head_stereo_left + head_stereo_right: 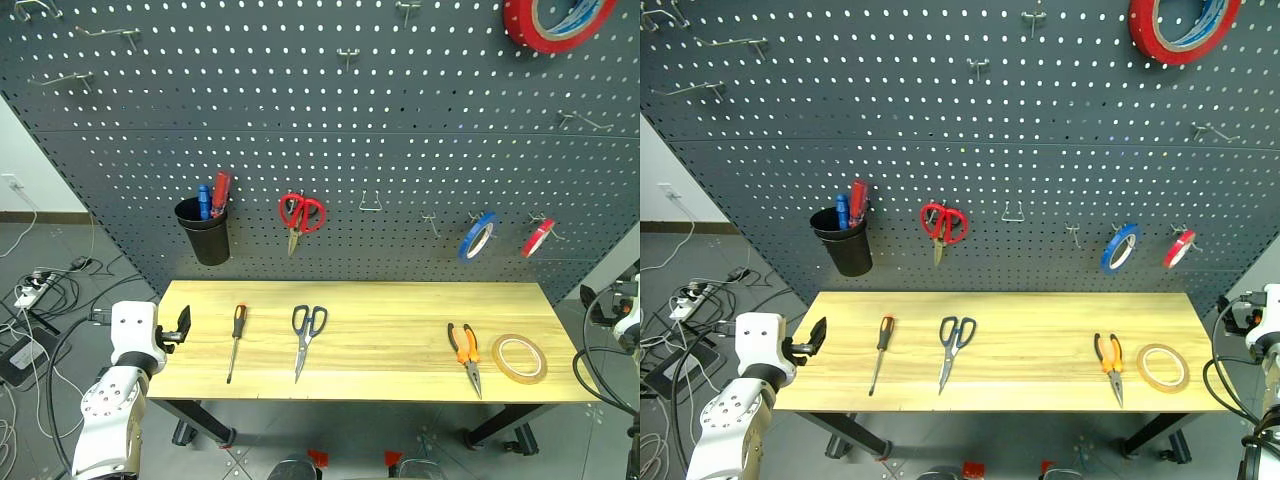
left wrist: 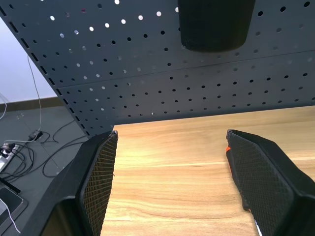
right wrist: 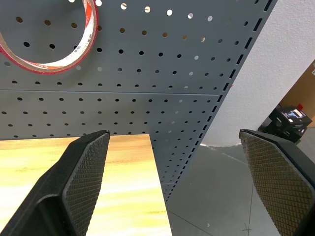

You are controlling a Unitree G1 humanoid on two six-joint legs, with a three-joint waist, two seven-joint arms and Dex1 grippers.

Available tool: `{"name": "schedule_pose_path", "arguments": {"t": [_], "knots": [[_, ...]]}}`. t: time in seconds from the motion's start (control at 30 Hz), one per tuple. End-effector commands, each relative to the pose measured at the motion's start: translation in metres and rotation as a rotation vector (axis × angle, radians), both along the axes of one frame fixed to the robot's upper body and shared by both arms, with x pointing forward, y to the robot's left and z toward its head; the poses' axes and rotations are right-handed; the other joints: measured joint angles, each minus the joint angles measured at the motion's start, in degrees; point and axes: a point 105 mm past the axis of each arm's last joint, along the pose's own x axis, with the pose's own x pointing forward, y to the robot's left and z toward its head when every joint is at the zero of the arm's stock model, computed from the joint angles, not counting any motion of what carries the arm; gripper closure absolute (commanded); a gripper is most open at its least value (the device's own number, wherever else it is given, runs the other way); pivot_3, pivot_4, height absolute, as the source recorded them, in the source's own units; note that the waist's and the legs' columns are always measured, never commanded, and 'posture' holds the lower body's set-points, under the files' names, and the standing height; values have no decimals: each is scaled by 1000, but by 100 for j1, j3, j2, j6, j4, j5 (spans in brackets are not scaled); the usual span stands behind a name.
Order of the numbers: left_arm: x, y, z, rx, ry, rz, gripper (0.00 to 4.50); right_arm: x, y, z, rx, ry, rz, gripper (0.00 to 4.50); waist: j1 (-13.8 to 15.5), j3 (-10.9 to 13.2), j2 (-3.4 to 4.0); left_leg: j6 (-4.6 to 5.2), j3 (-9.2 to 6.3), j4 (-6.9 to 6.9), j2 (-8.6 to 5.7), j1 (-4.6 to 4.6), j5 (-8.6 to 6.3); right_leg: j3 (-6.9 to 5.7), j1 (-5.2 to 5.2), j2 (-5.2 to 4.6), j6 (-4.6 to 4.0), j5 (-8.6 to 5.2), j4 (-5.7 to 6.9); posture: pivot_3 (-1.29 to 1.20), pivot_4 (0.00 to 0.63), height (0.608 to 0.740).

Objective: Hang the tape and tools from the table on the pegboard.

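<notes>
On the light wood table (image 1: 390,305) lie, from left to right, the orange-and-black screwdriver (image 1: 236,340), the dark-handled steel scissors (image 1: 306,335), the orange-handled pliers (image 1: 465,352) and the flat tan tape ring (image 1: 519,358). Behind it rises the dark grey pegboard (image 1: 350,130) with thin hooks. My left gripper (image 1: 182,326) hovers at the table's left end, left of the screwdriver; its fingers (image 2: 101,177) stand apart with nothing between them. Off the table's right end, my right gripper (image 3: 177,187) is open wide and empty, facing the pegboard's right edge.
Hanging on the board are a black cup (image 1: 205,232) holding red and blue screwdrivers, red-handled scissors (image 1: 300,213), a blue roll (image 1: 477,235), a small red roll (image 1: 537,237) and a large red roll (image 1: 558,20). An empty hook (image 1: 371,203) sits mid-board. Cables (image 1: 40,290) lie on the floor at left.
</notes>
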Motion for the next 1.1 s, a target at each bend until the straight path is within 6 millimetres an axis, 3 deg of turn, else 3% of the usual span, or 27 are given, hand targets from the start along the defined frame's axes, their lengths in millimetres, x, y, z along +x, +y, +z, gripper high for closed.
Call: {"name": "schedule_pose_path", "arguments": {"t": [0.03, 0.5, 0.67, 0.77, 0.9, 1.1], "knots": [[5, -2, 19, 49, -62, -40, 762, 6, 0, 13, 0, -53, -4, 0, -1, 0, 0, 0, 0, 0, 0, 0, 0, 0, 0, 0, 0, 0, 0, 125, 0, 740], [1, -7, 20, 12, -71, -84, 762, 4, 5, 5, -2, -23, 26, 0, -13, -1, 0, 0, -4, 1, 0, 0, 0, -3, 2, 0, 0, 0, 0, 103, 0, 740], [0, -10, 10, 57, -5, -83, 762, 5, 20, 1, -16, 13, 118, 0, -21, -6, 7, 0, -4, 2, 0, 0, 0, -3, 3, 0, 0, 0, 1, 76, 0, 740], [5, -24, 11, 108, 2, -162, 762, 5, 35, -4, -25, 61, 197, 0, -23, -6, 7, 0, -5, 4, 0, 0, 0, -4, 4, 0, 0, 0, 1, 65, 0, 740], [4, -47, 2, 218, 51, -312, 762, 0, 75, -16, -30, 145, 375, 0, -23, -10, 10, 0, -9, 4, 1, -1, 0, -6, 3, 0, 0, 0, 1, 47, 0, 740], [8, -78, 14, 246, 29, -483, 762, -15, 107, -30, 22, 299, 457, 0, -22, -9, 17, 0, -11, 6, 2, -3, 0, -6, 0, -2, 1, 1, 3, 29, 10, 740]]}}
